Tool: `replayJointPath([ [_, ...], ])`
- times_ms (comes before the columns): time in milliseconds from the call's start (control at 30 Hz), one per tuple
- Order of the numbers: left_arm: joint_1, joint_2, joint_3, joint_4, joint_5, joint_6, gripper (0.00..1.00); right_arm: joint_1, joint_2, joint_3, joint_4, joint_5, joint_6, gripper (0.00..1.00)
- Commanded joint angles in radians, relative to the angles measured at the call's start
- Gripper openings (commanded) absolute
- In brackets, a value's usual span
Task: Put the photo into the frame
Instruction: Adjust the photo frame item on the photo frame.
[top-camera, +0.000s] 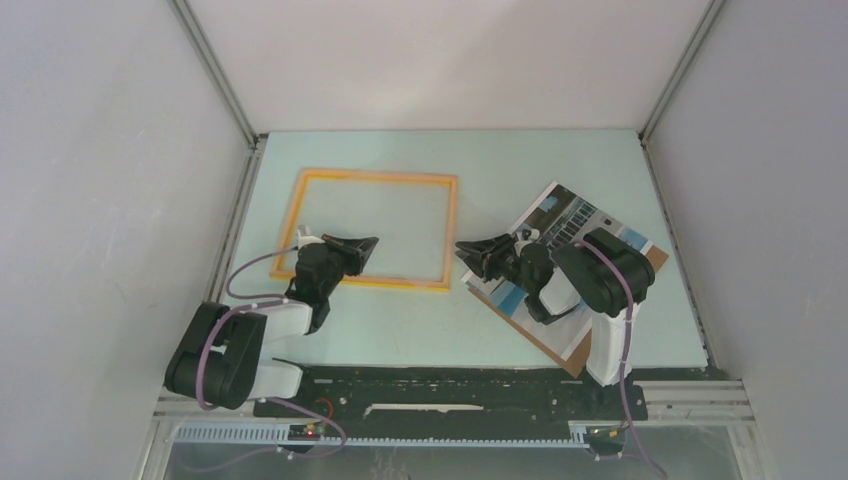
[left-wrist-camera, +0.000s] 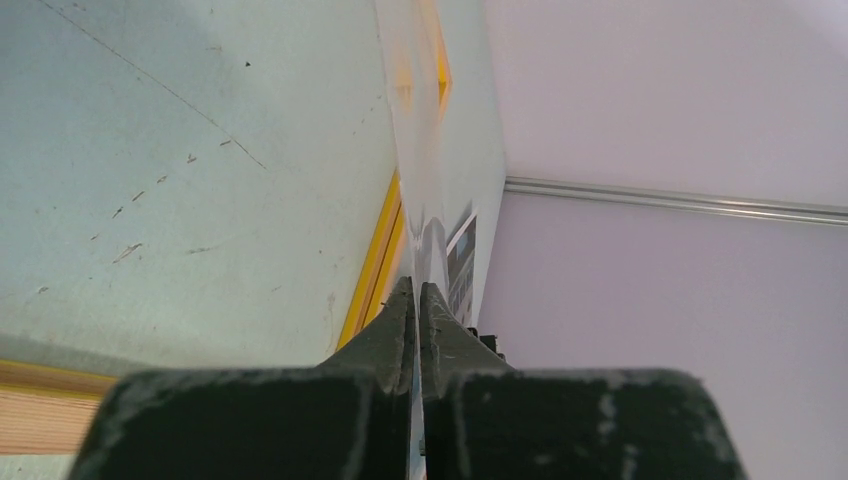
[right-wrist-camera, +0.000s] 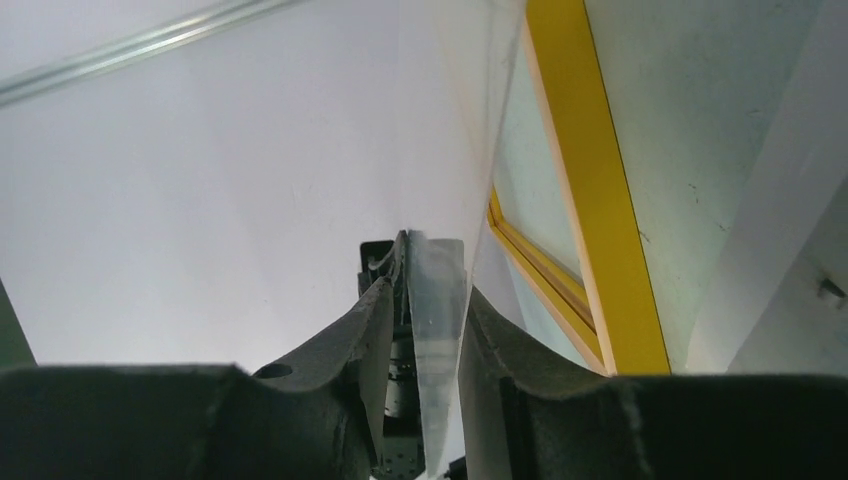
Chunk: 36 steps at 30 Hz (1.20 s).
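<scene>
Currently left gripper (top-camera: 372, 243) pinches the clear pane (right-wrist-camera: 435, 300), right gripper is still closing on it; photo (top-camera: 565, 215) lies right of frame (top-camera: 450, 230), under right arm.

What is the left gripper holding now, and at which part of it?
The left gripper holds the clear pane, seen edge-on in the wrist views: the left gripper pinches one edge of it, and the right gripper is still closing on the opposite edge. The photo is not held.

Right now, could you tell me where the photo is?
Top view: the photo lies right of the frame, on the brown backing board, partly under the right arm.
</scene>
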Motion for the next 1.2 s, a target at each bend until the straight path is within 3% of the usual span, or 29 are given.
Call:
replayJointPath([
  [0, -0.012, 0.014, -0.008, 0.083, -0.017, -0.018, 0.00, 0.011, -0.030, 0.021, 0.001, 0.088, 0.049, 0.36],
  [367, -0.022, 0.040, -0.020, 0.119, -0.024, -0.017, 0.00, 0.022, 0.004, 0.055, 0.005, 0.112, 0.093, 0.33],
  [933, -0.044, 0.061, -0.031, 0.132, -0.033, -0.008, 0.00, 0.023, 0.018, 0.124, -0.147, 0.140, 0.099, 0.29],
  [1067, -0.046, 0.067, -0.035, 0.132, -0.035, -0.007, 0.00, 0.022, 0.009, 0.139, -0.174, 0.147, 0.087, 0.24],
  [1167, -0.046, 0.065, -0.040, 0.130, -0.034, -0.007, 0.00, 0.018, 0.012, 0.158, -0.198, 0.143, 0.064, 0.11],
])
